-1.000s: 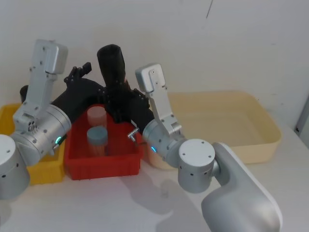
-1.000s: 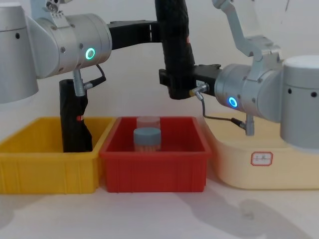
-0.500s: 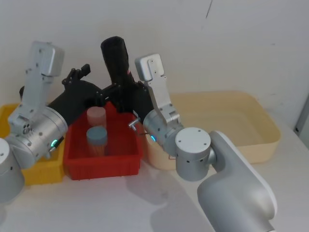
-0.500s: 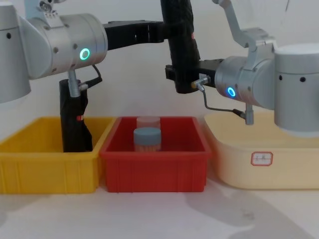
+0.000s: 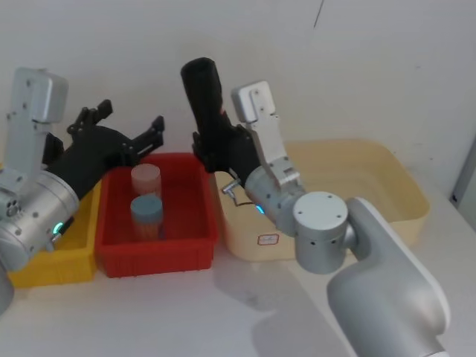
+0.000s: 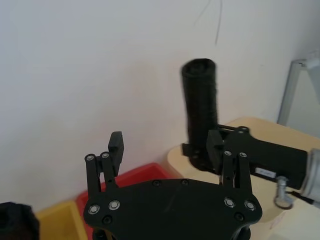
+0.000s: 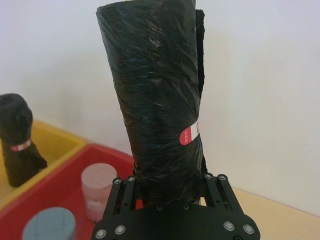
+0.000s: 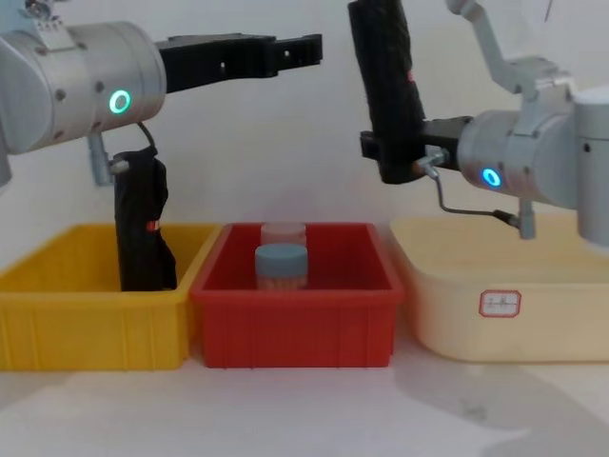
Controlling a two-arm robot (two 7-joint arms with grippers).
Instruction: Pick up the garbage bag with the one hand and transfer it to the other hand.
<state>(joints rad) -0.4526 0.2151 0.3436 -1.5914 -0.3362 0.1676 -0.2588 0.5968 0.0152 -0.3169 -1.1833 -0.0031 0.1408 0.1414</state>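
Now left gripper has released, fingers wide; right gripper alone grips garbage bag.

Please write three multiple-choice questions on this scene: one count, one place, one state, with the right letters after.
1. How many jars stand in the red bin? A one, B two, C four.
2. Where does the second black roll stand? A red bin, B yellow bin, C on the table.
3. The left gripper is: A open and empty, B shut on a jar, C shut on that roll.
Key: 1 B: a pinkish one behind a blue-lidded one. 2 B: it stands upright there. 3 A: its fingers are spread; the right gripper holds the garbage bag.
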